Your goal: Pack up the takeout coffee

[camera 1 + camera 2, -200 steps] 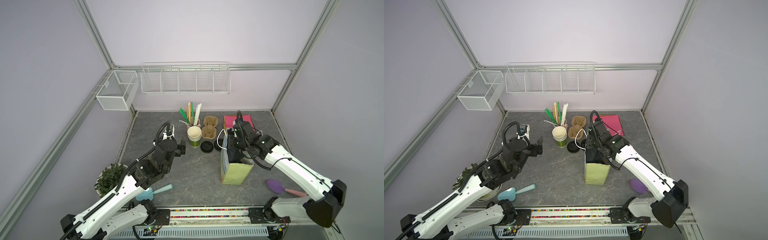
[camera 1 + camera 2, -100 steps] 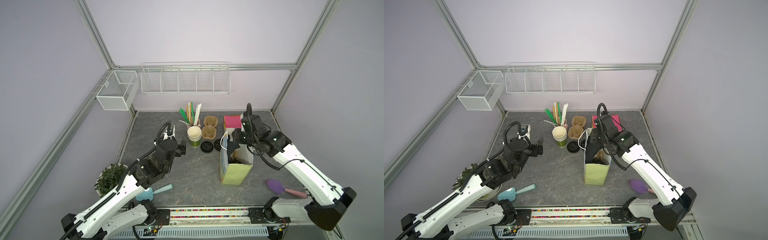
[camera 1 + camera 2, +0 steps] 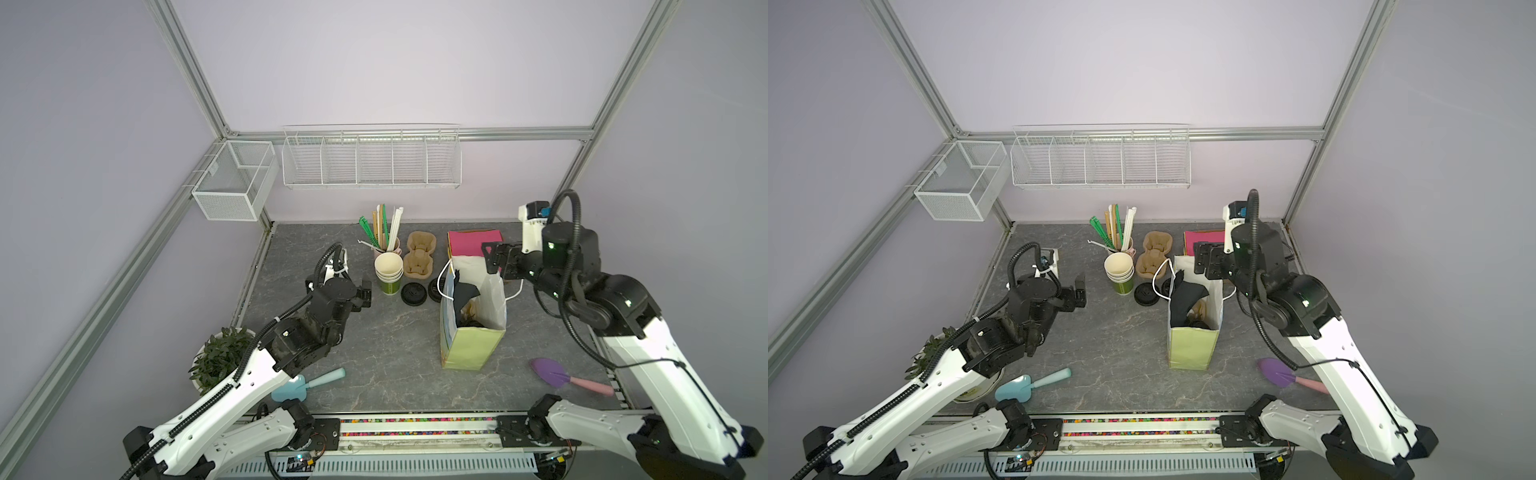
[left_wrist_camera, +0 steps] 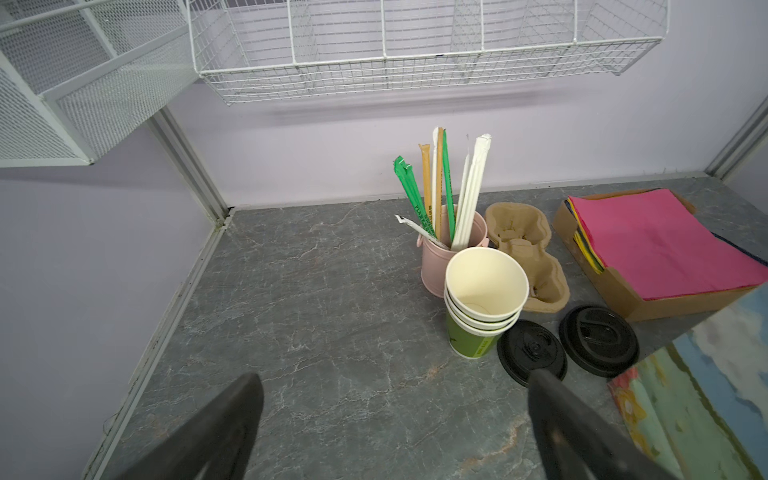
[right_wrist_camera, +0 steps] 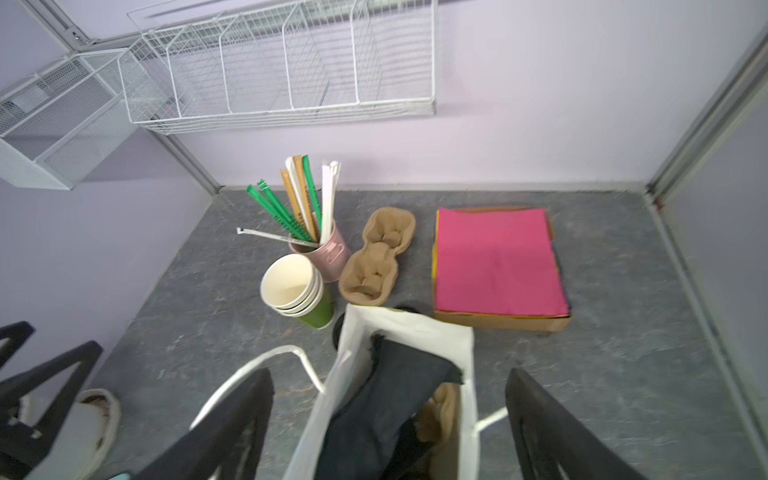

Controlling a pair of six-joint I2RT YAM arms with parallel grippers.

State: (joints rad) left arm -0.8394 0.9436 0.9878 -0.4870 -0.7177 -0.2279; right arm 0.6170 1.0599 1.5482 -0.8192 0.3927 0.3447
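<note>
- The work surface is a dark grey marbled table (image 3: pixel 374 345), closed in by pale lilac walls and an aluminium frame. A white wire rack (image 3: pixel 370 166) and a mesh basket (image 3: pixel 232 183) hang on the walls.
- At the back of the table stand a stack of lidless cups (image 3: pixel 388 274), a pink pot (image 4: pixel 436 257) with wrapped straws, a brown carrier tray (image 3: pixel 419 259) and a box of pink napkins (image 3: pixel 473 243). Two loose lids (image 3: pixel 413 294) lie just beside the stack.
- A paper bag (image 3: pixel 471 349) stands upright near the middle, its mouth open, and a black napkin (image 3: pixel 463 291) sticks out of it.
- The takeout coffee (image 3: pixel 1197 324) sits low inside the bag (only a dark round shape shows there; its green wall I cannot see).
- The right gripper (image 5: pixel 390 374) hovers over the back rim of the bag, above the coffee and apart from it. Its jaws are spread wide and hold nothing; in the right wrist view one finger shows on each side of the bag's mouth.
- The left gripper (image 4: pixel 395 376) hangs over bare table just left of the cup stack, well apart from the bag, with its jaws also wide apart and empty.
</note>
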